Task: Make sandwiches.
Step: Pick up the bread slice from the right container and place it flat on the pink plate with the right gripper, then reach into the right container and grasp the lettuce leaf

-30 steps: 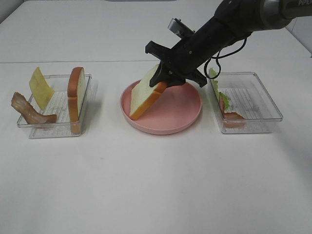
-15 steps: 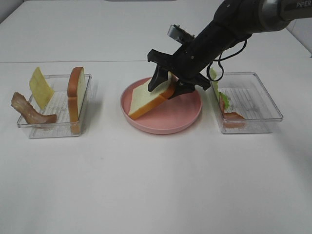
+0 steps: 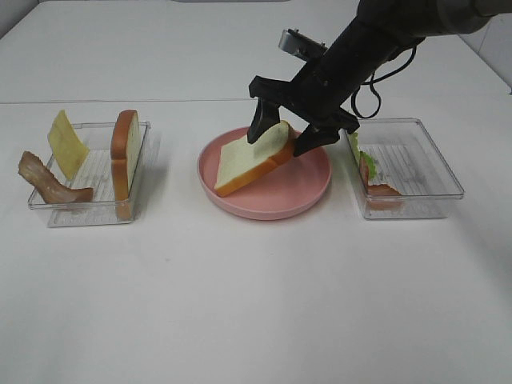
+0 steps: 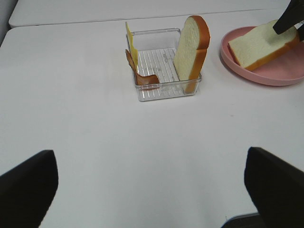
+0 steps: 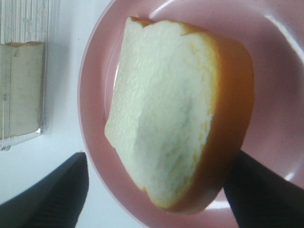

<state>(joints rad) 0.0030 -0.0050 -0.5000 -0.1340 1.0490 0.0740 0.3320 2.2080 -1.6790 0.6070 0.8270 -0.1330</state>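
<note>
Two bread slices (image 3: 248,160) (image 3: 126,150), two clear trays (image 3: 98,172) (image 3: 420,164), one pink plate (image 3: 298,190).

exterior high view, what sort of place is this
Likely a robot lab bench: plain white table, clear ingredient trays, a black robot arm over a pink plate.

- left gripper (image 4: 149,159): only 2 dark, blurred finger shapes show, cut off at the frame's corners
- right gripper (image 3: 282,144): arm cut off by the high view's top edge; fingers blurred and cropped in its own wrist view
- bread slice (image 3: 252,160): raised end partly behind the fingers; contact cannot be told
- pink plate (image 3: 264,211): far rim hidden by the gripper; cropped in both wrist views
- lettuce (image 3: 352,146), bacon (image 3: 380,190) in right tray (image 3: 416,172): too small to detail
</note>
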